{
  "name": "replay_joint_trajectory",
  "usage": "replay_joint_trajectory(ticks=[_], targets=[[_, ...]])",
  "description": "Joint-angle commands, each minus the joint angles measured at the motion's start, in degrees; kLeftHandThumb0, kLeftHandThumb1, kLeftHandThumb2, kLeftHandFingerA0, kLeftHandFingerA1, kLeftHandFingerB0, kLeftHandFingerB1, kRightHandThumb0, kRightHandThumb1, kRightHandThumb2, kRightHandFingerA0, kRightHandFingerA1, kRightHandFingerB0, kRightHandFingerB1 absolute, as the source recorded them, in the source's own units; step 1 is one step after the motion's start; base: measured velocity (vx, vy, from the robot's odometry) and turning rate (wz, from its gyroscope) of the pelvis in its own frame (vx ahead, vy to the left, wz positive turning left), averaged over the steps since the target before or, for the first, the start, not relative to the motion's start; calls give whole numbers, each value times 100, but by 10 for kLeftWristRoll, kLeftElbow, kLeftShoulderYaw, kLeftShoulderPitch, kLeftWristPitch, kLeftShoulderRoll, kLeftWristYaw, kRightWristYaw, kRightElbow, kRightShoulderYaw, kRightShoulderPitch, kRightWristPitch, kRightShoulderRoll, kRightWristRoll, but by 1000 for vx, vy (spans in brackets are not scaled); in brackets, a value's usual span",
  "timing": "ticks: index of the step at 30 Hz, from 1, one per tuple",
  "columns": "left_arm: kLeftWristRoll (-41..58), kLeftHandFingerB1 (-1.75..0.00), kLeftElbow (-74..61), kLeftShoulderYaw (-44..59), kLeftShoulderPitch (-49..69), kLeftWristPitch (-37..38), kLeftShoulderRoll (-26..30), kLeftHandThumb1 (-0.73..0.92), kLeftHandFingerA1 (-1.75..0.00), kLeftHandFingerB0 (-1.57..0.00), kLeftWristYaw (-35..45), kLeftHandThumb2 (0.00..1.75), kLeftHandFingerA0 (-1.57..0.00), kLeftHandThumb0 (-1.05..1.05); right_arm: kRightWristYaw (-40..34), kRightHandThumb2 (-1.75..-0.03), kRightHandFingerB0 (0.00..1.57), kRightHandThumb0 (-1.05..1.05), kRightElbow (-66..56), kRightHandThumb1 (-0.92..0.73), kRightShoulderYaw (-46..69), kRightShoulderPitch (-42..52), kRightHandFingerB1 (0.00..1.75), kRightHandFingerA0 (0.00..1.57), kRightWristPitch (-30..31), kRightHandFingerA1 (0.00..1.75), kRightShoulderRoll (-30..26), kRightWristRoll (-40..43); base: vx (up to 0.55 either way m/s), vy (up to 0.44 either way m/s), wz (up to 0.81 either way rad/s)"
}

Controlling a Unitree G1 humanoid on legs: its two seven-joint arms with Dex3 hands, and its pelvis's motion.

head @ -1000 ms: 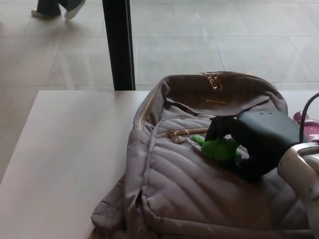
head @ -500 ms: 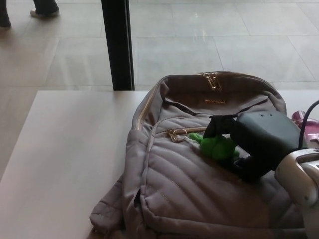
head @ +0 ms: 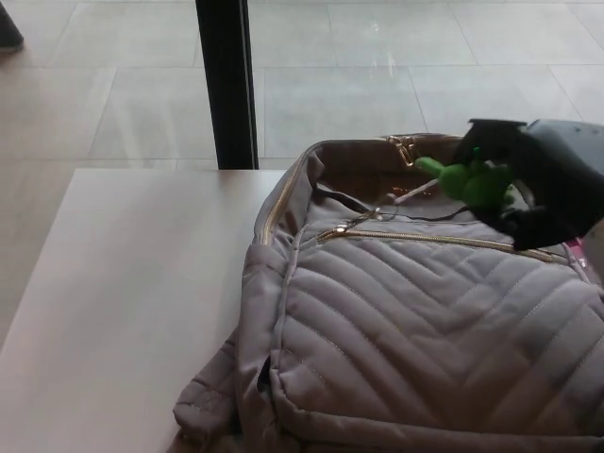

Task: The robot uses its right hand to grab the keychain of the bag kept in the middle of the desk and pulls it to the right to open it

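Observation:
A grey quilted bag lies on the middle of the light desk. My right hand is raised over the bag's upper right corner and is shut on the green keychain. A thin cord runs from the keychain down and left to the gold zipper pull. The front pocket's gold zipper line stretches across the bag below the hand. Whether the pocket gapes open cannot be told. My left hand does not show.
A black pillar stands behind the desk's far edge, over a tiled floor. A person's shoe shows at the top left corner. A sliver of a pink object peeks out at the bag's right side. The desk's left edge runs diagonally.
My right hand has risen and moved right with the green keychain. The cord is now taut, the zipper pull has shifted right, and the bag's front panel is pulled up and flatter.

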State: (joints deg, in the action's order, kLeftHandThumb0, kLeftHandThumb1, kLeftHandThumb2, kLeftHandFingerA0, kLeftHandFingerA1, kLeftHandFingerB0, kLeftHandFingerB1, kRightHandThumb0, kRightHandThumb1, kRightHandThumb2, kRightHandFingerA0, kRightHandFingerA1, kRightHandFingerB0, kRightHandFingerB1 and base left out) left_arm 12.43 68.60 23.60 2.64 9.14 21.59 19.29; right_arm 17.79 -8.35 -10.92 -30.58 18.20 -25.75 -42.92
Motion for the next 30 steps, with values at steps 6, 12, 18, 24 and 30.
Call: replay_joint_trajectory(ticks=[6, 12, 18, 24, 30], targets=[[2, -41, 11, 1, -10, -10, 5, 92, -50, -52, -11, 71, -68, -82, -41, -94, 75, -30, 69, -65, 44, 78, 136, 90, -127, 173, -107, 31, 0, 0, 0], [6, -42, 8, 5, -5, -7, 4, 92, -50, -53, -15, 73, -68, -82, -51, -83, 71, -27, 75, -71, 60, 152, 136, 85, -148, 171, -144, 35, 0, 0, 0], [5, -42, 4, 3, 2, -7, 7, 92, -53, -51, -6, 74, -64, -81, -87, -85, 72, -26, 133, -68, 121, 203, 133, 88, -165, 169, -182, 52, 0, 0, 0], [15, -43, 7, 12, 9, -19, 11, 92, -55, -49, 12, 74, -60, -82, -81, -86, 80, -29, 195, -70, 190, 222, 91, 89, -167, 154, -225, 84, 0, 0, 0], [12, -44, 6, 12, 11, -25, 10, 92, -56, -50, 4, 75, -61, -84, -108, -92, 80, -30, 220, -63, 216, 238, 83, 94, -189, 155, -236, 94, 0, 0, 0]])
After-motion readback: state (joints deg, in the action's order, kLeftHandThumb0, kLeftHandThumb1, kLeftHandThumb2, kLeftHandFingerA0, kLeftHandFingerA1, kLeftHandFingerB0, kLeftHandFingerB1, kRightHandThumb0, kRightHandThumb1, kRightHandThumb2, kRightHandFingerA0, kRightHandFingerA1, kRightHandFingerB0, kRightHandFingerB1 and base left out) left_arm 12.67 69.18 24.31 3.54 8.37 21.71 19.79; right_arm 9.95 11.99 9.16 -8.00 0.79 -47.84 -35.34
